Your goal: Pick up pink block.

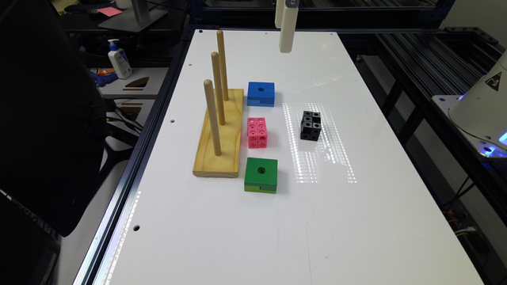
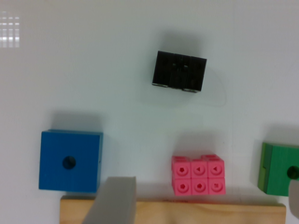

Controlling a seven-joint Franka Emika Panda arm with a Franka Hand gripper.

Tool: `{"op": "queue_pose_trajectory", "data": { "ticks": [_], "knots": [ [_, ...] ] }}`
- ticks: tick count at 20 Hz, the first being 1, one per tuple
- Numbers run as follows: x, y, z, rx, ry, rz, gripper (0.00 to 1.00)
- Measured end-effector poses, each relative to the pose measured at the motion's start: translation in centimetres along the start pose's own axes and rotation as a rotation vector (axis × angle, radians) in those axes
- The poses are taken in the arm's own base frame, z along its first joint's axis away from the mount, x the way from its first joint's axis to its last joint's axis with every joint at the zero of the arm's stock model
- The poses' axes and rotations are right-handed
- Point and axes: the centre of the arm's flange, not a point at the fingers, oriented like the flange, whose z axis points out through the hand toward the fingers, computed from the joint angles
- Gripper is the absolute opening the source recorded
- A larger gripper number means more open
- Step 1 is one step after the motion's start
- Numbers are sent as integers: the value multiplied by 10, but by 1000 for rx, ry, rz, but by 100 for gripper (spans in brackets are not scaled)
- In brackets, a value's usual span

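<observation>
The pink block (image 1: 257, 132) lies on the white table (image 1: 356, 221), between the blue block (image 1: 261, 94) and the green block (image 1: 260, 174), right beside the wooden peg base (image 1: 220, 134). My gripper (image 1: 286, 37) hangs high over the table, roughly above the blue and pink blocks. In the wrist view the pink block (image 2: 198, 175) lies against the wooden base (image 2: 173, 212). My gripper (image 2: 205, 184) is open: one grey finger (image 2: 114, 200) shows near the blue block (image 2: 70, 161), the other at the frame's edge by the green block (image 2: 279, 169). Nothing is between them.
A black block (image 1: 310, 125) of joined cubes stands on the exterior view's right of the pink one, also seen as the black block (image 2: 179, 71) from the wrist. Three upright wooden pegs (image 1: 216, 89) rise from the base. The robot's base (image 1: 481, 107) sits off the table's right edge.
</observation>
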Motion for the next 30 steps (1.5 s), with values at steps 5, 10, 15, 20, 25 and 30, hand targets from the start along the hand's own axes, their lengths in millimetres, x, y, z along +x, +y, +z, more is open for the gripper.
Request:
{"op": "queue_pose_trajectory", "data": {
  "ticks": [5, 10, 15, 20, 25, 30],
  "knots": [
    [2, -2, 23, -11, -14, 0, 100],
    [7, -8, 54, -7, -18, 0, 100],
    [8, -9, 56, -7, -18, 0, 100],
    [8, -9, 67, -14, -27, 0, 100],
    [9, -10, 75, -15, -30, 0, 100],
    [10, -12, 97, -15, -35, 0, 100]
  ]
}}
